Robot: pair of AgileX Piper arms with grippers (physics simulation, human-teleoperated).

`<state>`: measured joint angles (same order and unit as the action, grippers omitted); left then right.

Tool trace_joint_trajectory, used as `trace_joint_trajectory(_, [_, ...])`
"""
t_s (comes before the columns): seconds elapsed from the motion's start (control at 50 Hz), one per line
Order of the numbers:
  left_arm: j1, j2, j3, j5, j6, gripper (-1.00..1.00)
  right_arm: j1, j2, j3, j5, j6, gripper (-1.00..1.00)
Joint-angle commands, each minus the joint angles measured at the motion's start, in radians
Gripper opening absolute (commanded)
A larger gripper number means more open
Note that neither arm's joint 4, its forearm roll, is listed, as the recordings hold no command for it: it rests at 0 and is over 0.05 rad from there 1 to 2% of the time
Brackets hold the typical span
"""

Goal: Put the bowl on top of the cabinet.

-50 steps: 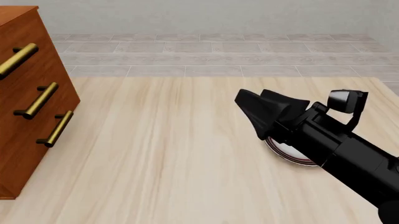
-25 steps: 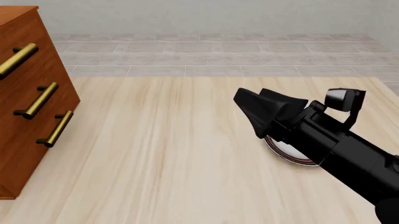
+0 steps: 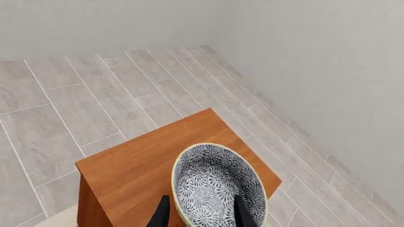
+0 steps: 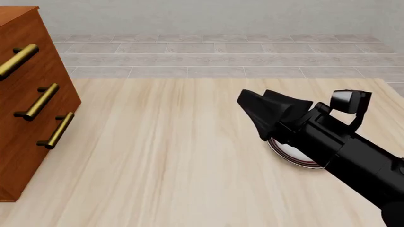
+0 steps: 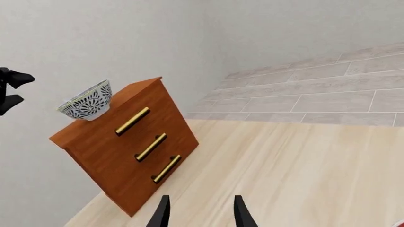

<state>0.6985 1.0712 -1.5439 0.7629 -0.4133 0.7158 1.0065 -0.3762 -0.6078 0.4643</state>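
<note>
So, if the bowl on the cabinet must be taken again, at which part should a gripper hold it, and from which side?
Probably the rim, from above. The bowl sits upright and open on the cabinet top, with a thin wall and a deep hollow, so one finger can go inside and one outside. The left gripper is open and clear above the bowl.

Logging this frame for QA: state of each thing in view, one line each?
bowl: upright on the cabinet's top, not gripped.
cabinet: upright, all three drawers shut.
left gripper: open, fingers clear above the bowl.
right gripper: open, empty, above the table.
plate: flat on the table, mostly hidden under the right arm.
</note>
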Motion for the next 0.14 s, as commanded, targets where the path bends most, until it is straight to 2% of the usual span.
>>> trace_joint_trajectory(0.02, [-0.033, -0.022, -0.023, 0.028, 0.001, 1.00, 0.002, 0.003, -0.001, -0.002, 0.001, 1.00])
trace_joint_trajectory(0.14, [-0.064, -0.037, -0.032, 0.044, -0.002, 1.00, 0.003, -0.003, 0.003, -0.002, 0.003, 1.00])
